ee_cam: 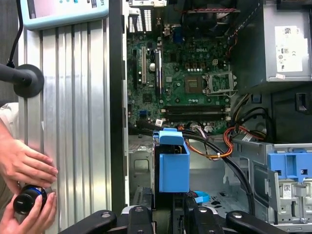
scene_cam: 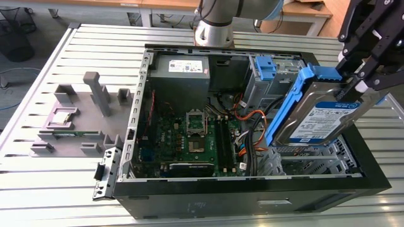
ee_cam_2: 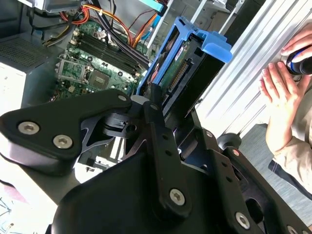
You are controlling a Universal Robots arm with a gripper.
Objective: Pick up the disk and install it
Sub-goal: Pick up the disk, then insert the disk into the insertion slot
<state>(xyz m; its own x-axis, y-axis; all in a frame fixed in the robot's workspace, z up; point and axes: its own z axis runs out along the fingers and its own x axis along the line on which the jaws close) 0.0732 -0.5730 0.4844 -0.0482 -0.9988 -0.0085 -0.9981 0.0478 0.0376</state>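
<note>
The disk (scene_cam: 319, 118), a silver drive with a white-and-blue label in a blue plastic bracket, hangs tilted on edge over the right part of the open computer case (scene_cam: 372, 175). My gripper (scene_cam: 355, 82) is shut on its upper end, black fingers clamping both faces. In the second wrist view the disk (ee_cam_2: 178, 68) stretches away from my gripper (ee_cam_2: 163, 109) toward the motherboard. The first wrist view looks down its edge: the blue bracket (ee_cam: 173, 165) sits just beyond my gripper (ee_cam: 168, 217), above the case's metal drive floor.
Inside the case are the green motherboard (scene_cam: 192, 137), a grey power supply box (scene_cam: 180, 71), orange and black cables (scene_cam: 256, 118) and a drive bay with a blue latch (scene_cam: 265, 71). A grey fixture (scene_cam: 82, 113) stands left of the case. A person's hands (ee_cam: 24, 170) hold a black round object (ee_cam: 29, 200).
</note>
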